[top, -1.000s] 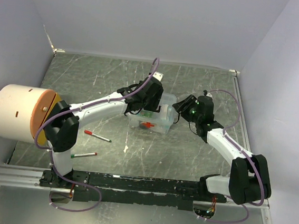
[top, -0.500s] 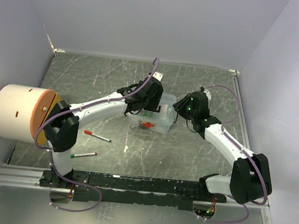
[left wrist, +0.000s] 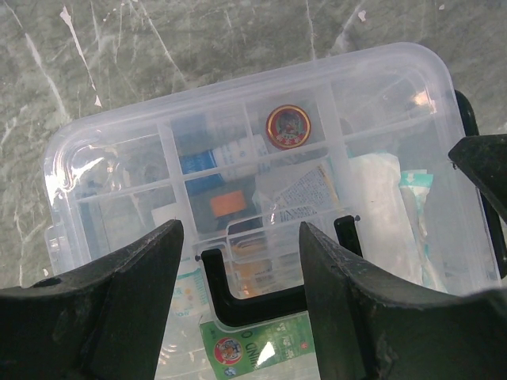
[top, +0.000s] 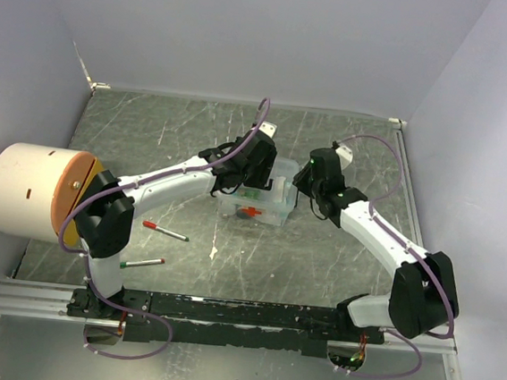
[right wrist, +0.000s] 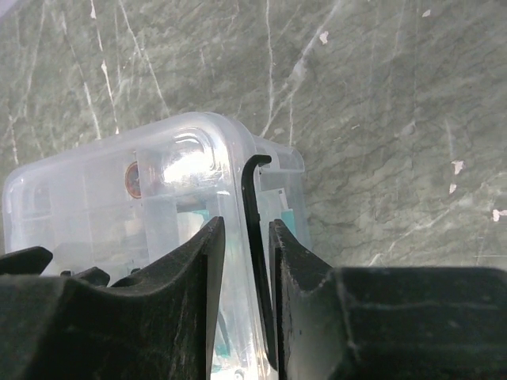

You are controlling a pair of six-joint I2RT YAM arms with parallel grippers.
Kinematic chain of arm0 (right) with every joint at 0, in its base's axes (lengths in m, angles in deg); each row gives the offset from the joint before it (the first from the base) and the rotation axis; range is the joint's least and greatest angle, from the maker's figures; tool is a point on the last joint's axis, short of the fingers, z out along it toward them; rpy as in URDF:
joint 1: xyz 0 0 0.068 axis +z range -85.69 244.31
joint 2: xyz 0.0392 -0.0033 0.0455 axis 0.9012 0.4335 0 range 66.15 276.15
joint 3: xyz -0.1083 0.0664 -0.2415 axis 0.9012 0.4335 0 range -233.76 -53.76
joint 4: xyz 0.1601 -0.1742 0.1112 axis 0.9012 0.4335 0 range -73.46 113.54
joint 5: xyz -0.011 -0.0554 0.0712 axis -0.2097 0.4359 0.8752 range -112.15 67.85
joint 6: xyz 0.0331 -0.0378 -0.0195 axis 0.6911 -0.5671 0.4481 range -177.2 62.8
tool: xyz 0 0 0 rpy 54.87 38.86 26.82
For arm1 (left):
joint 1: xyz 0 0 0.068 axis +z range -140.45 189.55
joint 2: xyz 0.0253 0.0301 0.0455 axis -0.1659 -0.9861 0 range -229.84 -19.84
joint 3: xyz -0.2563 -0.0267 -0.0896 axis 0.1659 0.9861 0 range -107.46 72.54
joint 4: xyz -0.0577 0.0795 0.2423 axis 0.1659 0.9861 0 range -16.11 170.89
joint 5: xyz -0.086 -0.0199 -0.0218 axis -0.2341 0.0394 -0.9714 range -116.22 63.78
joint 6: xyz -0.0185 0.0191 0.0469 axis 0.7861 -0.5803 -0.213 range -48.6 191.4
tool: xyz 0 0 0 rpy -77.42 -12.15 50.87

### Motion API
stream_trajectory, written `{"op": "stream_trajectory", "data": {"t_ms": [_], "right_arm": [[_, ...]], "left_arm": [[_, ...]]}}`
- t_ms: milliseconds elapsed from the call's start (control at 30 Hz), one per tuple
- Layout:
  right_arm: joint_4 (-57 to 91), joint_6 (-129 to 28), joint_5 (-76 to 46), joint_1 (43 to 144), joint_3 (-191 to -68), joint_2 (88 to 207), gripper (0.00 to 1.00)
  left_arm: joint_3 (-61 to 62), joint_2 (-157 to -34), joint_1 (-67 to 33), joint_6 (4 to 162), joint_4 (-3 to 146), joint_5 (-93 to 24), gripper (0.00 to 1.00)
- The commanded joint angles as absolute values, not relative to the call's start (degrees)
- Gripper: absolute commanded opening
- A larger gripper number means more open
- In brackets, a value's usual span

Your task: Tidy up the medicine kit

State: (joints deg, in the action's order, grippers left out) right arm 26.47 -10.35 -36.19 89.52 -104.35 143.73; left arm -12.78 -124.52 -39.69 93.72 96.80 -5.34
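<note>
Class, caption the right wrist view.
Right gripper straddles the black clip of the clear plastic rectangular medicine box on a grey marbled table.

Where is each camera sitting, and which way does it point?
Top external: above and behind, looking down at the table; left arm and right arm show.
Left wrist: above the medicine kit, looking down onto it; left gripper below.
Right wrist: beside the kit's end, facing its black clip; right gripper astride it.
All share the kit.

Red pen, green pen, big white cylinder, grey marbled table.
</note>
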Motion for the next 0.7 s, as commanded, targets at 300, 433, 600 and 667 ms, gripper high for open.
{"op": "stream_trajectory", "data": {"t_ms": [300, 433, 600, 667], "right_arm": [[34.2, -12.0, -36.6, 92.2, -106.6, 144.4, 0.16], [36.1, -13.3, -39.0, 92.3, -108.2, 143.2, 0.32], [37.2, -15.3, -40.0, 92.3, -109.6, 141.5, 0.45], [37.6, -16.3, -40.2, 92.3, -110.2, 141.2, 0.47]], "left_arm": [[-10.9, -125.7, -39.7, 95.7, 103.0, -5.8, 0.72], [-13.0, -123.9, -38.4, 96.6, 102.8, -7.0, 0.77], [-13.9, -118.9, -35.4, 97.5, 99.7, -10.5, 0.84], [-13.3, -117.0, -34.1, 98.1, 98.2, -11.6, 0.86]]}}
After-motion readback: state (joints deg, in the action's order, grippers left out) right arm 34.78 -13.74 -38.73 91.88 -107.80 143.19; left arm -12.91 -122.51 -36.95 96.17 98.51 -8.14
